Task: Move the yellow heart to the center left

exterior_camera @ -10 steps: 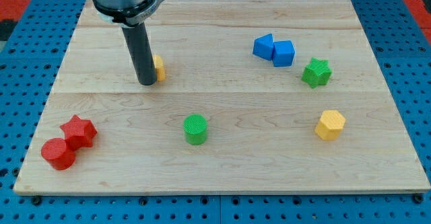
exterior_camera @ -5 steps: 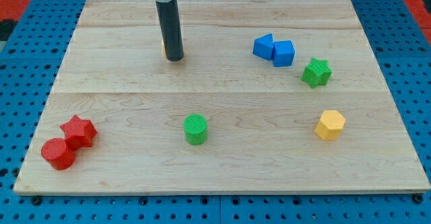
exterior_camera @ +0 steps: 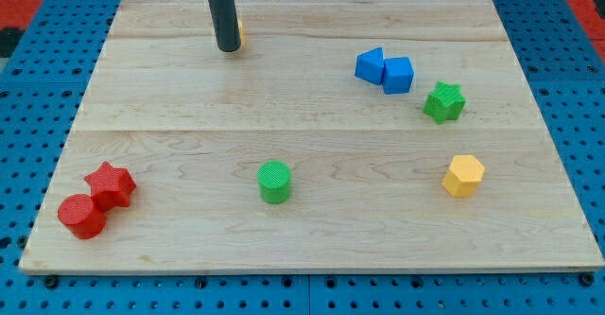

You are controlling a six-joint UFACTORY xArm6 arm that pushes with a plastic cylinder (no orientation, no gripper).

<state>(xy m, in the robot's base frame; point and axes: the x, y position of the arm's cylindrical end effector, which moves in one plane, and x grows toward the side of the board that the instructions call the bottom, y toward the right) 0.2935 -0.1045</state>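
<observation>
My tip [exterior_camera: 228, 47] rests on the wooden board [exterior_camera: 312, 249] near the view's top, left of centre. The yellow heart [exterior_camera: 240, 33] is almost wholly hidden behind the rod; only a thin yellow sliver shows at the rod's right edge, just above the tip. It appears to touch the rod. Its shape cannot be made out here.
Two blue blocks [exterior_camera: 371, 64] [exterior_camera: 398, 74] touch at the upper right, with a green star [exterior_camera: 443, 101] below them. A yellow hexagon [exterior_camera: 464, 175] sits at the right, a green cylinder [exterior_camera: 275, 182] at centre bottom. A red star [exterior_camera: 111, 183] and a red cylinder [exterior_camera: 82, 217] sit at the bottom left.
The rod moved up and right, then further up toward the view's top. The yellow heart went with it, from centre left to near the top edge. The other blocks stayed put.
</observation>
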